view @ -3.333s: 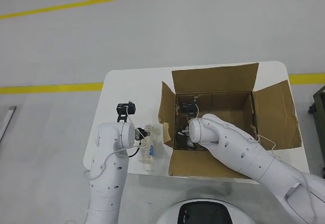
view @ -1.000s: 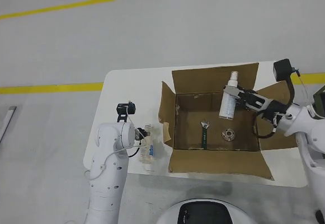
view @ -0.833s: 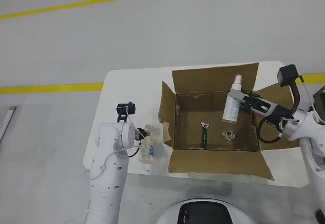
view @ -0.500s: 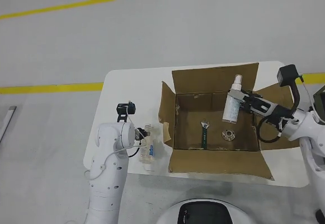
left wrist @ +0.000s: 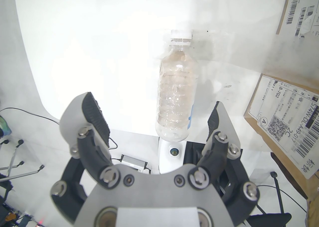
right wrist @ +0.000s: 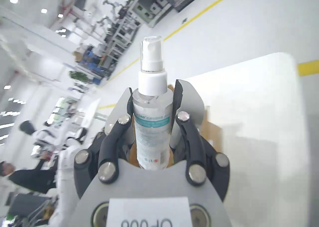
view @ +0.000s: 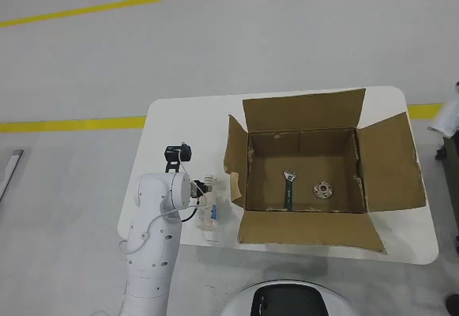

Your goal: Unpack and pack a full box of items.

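- Your right gripper (right wrist: 153, 90) is clamped on the spray bottle (right wrist: 152, 123), a clear plastic cylinder with a teal label, a white collar and a clear cap. The black pads (right wrist: 178, 98) press its two sides just below the shoulder.
- Your left gripper (left wrist: 154, 110) hangs over the near left part of the table (view: 182, 126). Its fingers are spread wide, and the ribbed black pads (left wrist: 96, 113) touch nothing.
- The water bottle (left wrist: 177, 93) lies on its side on the smooth white tabletop, just left of the box (view: 383, 162), with its white cap toward the far side. The left wrist view gives you its clear, ringed plastic wall.
- The box is brown cardboard with four flaps folded outward, and it sits on the right half of the table.
- The top view looks into the box. A wrench (view: 288, 189) with a green handle lies on the floor, and a round metal flange (view: 321, 189) lies just right of it, not touching.
- The left wrist view shows white printed labels on the box's outer left side.
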`<state>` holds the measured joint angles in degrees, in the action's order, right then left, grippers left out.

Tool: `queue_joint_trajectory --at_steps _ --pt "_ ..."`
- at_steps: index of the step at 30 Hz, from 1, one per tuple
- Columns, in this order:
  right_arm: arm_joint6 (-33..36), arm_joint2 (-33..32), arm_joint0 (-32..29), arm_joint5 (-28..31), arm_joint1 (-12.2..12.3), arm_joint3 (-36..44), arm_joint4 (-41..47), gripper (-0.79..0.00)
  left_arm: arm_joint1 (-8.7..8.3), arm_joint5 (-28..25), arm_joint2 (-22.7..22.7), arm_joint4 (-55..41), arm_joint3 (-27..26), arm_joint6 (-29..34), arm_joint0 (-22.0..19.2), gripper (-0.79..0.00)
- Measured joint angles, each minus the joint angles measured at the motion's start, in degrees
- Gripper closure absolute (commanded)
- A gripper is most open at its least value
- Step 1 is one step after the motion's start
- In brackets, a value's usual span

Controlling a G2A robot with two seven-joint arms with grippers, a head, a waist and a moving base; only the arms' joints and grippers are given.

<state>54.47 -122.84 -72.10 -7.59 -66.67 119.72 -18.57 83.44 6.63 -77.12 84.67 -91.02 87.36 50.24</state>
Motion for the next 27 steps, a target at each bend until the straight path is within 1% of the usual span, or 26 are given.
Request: queue_joint_trajectory --at_steps 2,5,7,9,11,13,16,23,27 --pt "2.5 -1.9 -2.2 1.8 0.6 -0.1 -4.3 0.000 0.00 0.0 0.0 0.0 0.0 0.0 0.0 -0.785" --pt "4.6 -3.3 -5.9 4.7 1.1 -0.8 -10.3 0.000 0.00 0.0 0.0 0.0 0.0 0.0 0.0 -0.785" --pt "4.6 -3.3 -9.0 7.1 1.3 -0.9 -14.8 0.000 0.00 0.0 0.0 0.0 0.0 0.0 0.0 -0.785" --pt "4.1 -2.7 -11.7 8.2 1.3 -0.9 -17.4 0.000 0.00 0.0 0.0 0.0 0.0 0.0 0.0 -0.785" --pt "3.1 -1.4 -14.9 9.5 1.3 -0.6 -20.5 0.000 0.00 0.0 0.0 0.0 0.0 0.0 0.0 -0.785" --pt "2.0 0.4 -17.3 9.8 1.1 -0.6 -21.5 0.000 0.00 0.0 0.0 0.0 0.0 0.0 0.0 -0.785" --pt "0.8 3.1 -19.8 10.3 1.1 -0.7 -24.0 0.000 0.00 0.0 0.0 0.0 0.0 0.0 0.0 -0.785" --pt "-0.8 10.2 -22.4 11.2 1.1 -3.8 -32.1 0.000 0.00 0.0 0.0 0.0 0.0 0.0 0.0 -0.785" --pt "-2.3 13.0 -22.6 10.7 1.1 -6.2 -33.9 0.000 0.00 0.0 0.0 0.0 0.0 0.0 0.0 -0.785"
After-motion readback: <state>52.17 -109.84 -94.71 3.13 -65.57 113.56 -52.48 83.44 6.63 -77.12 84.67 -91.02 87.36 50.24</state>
